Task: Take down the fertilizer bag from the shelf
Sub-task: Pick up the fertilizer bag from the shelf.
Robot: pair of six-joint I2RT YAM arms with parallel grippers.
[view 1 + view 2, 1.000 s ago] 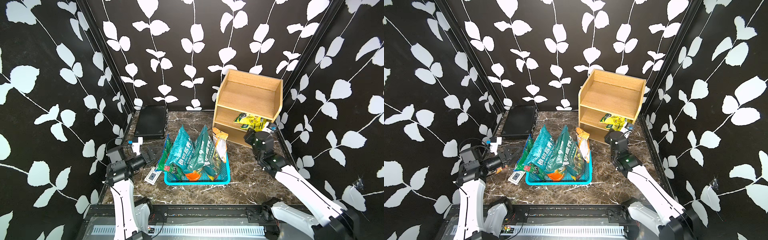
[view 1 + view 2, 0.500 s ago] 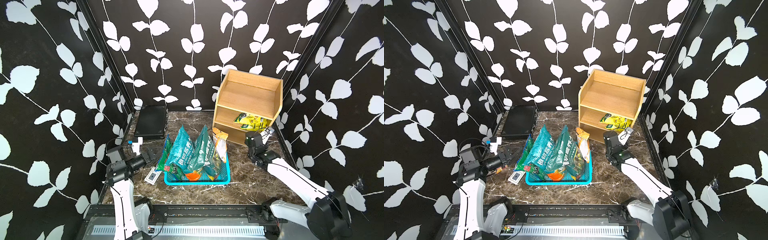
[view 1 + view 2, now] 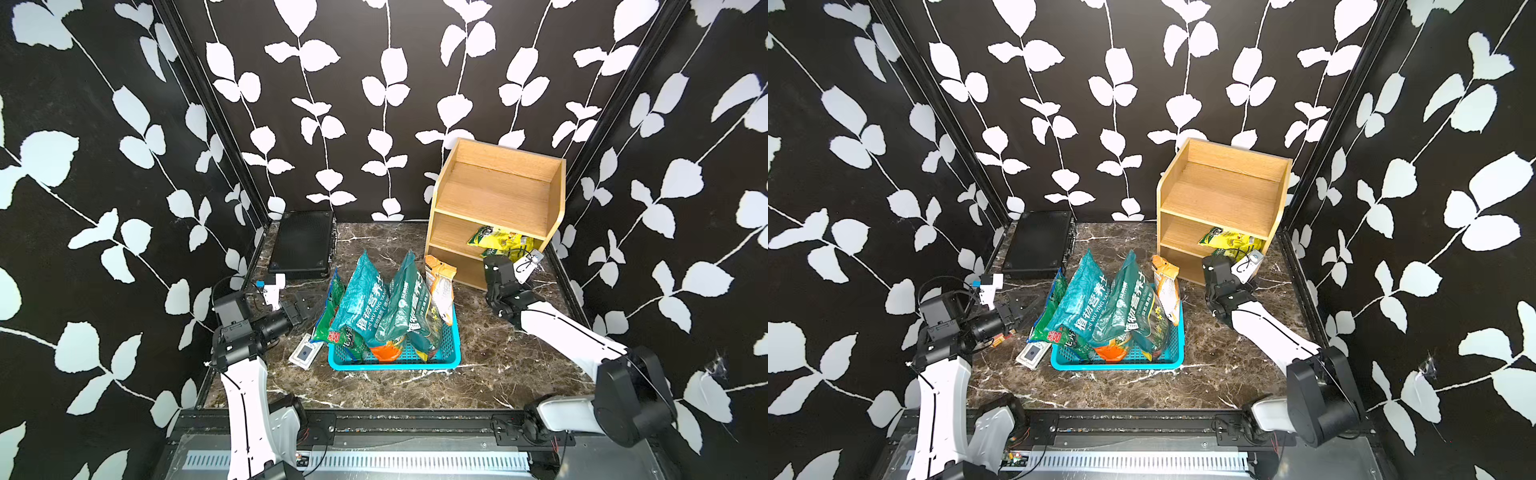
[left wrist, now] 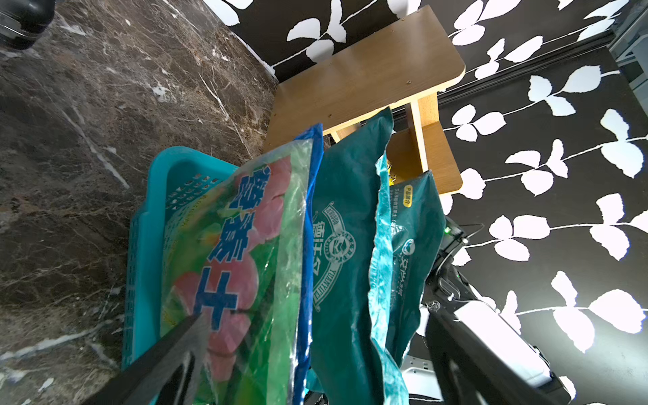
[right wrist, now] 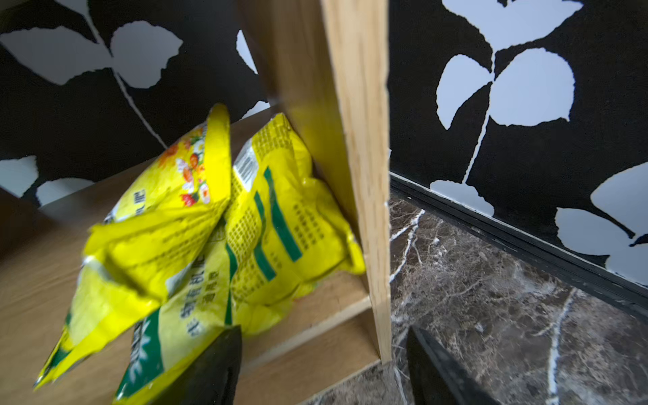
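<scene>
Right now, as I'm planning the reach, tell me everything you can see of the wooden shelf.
The shelf is a small light-brown wooden unit, open-fronted, with three tiers and side panels slanting at the top. It stands upright on the marble table at the back, on the robot's right. Nothing shows on its top tier; yellow bags lie on the middle tier against a side panel. The open right tool hovers just before that tier's front edge.

right arm point(image 3: 557, 332) sank lower, elbow point(image 3: 631, 399) swung in, right gripper point(image 5: 322, 336) edged sideways, bag point(image 5: 182, 315) now just past its fingers point(image 5: 221, 364)
</scene>
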